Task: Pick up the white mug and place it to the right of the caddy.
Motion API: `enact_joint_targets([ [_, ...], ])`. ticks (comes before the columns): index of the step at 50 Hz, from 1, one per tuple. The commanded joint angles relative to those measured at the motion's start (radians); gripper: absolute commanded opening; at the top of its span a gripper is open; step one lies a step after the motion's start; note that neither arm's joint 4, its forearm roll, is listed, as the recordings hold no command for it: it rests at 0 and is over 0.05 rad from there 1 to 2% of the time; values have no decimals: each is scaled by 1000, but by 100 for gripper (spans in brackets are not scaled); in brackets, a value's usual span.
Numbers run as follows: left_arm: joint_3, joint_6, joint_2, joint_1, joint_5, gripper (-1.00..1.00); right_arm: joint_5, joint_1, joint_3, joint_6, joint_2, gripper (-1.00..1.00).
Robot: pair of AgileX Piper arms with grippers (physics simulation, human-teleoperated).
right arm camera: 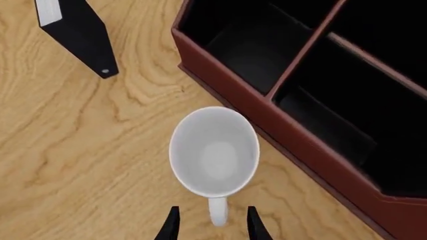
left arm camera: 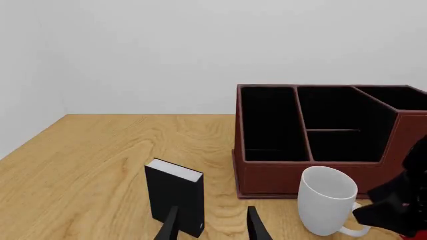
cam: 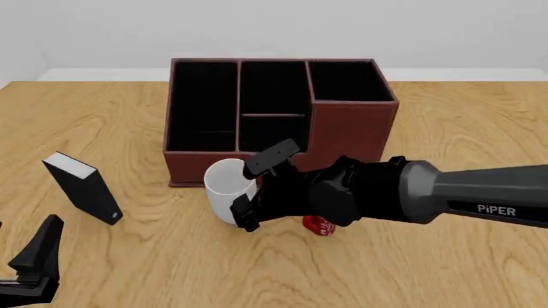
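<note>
White mug (right arm camera: 214, 152): stood upright and empty on the worktop (cam: 479, 128), just in front of the caddy (cam: 351, 125)
Caddy: black-lined compartments, all empty
Right gripper (right arm camera: 211, 225): narrowly parted; fingers straddled the mug's handle, not clamped
Left gripper (left arm camera: 211, 225): parted, holding nothing; black box (left arm camera: 175, 195) ahead
Writing: "PiPER" on right arm (cam: 479, 192)

The white mug (cam: 226, 187) stands upright just in front of the caddy (cam: 342, 131), a box (cam: 82, 187) well to its left.
</note>
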Motion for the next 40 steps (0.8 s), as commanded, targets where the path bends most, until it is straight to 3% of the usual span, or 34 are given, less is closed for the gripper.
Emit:
enact_joint_targets([
  [1,0,0,0,0,0,100,-11,1,2,10,26,100],
  [35,0,0,0,0,0,100,-48,14,4,41,95,100],
  [36,0,0,0,0,0,100,-45,12,5,41,90,-100],
  [40,0,0,0,0,0,100,-33,18,0,24,82,-100],
])
